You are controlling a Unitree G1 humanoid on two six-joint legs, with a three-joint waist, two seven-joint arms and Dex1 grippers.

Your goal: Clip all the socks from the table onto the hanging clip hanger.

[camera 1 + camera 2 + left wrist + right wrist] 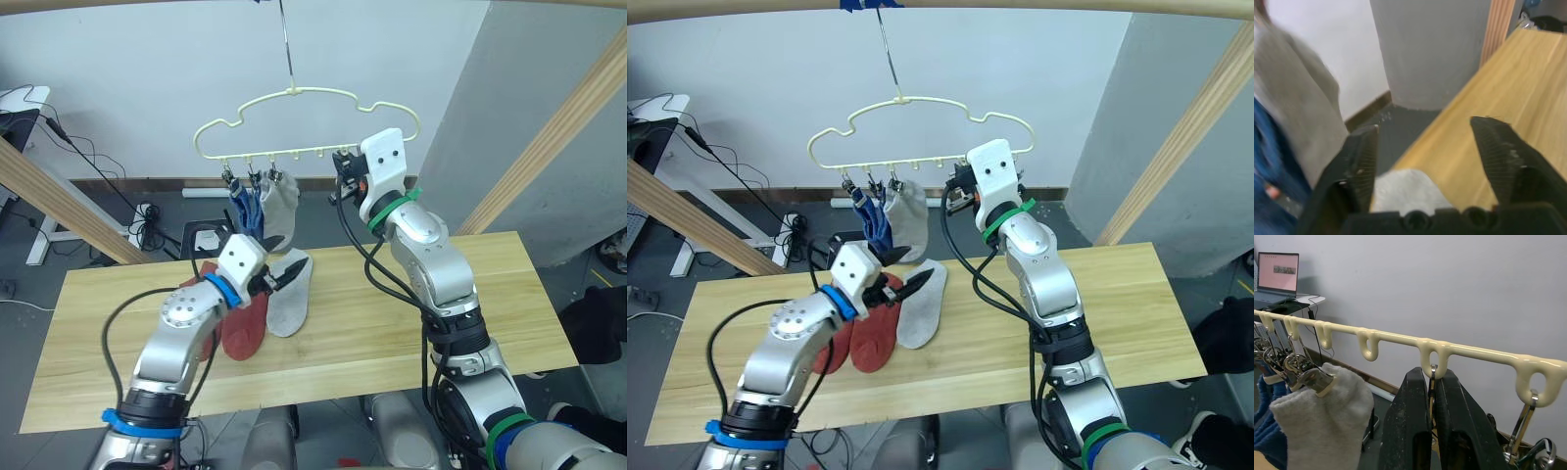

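Socks in blue [247, 211] and grey [279, 206] hang clipped at the hanger's [304, 122] left end, while two red socks [877, 333] and a grey one [924, 305] lie mid-table [509, 294]. Left gripper [913, 287] hovers over these with fingers wide and empty. Right gripper [1431, 431] pinches narrow on a clip [1432, 377] under the hanger's right end.

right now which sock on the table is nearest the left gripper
The light grey sock, lying flat just beyond the open left gripper; the two rust-red socks lie beside it, further back under the arm.
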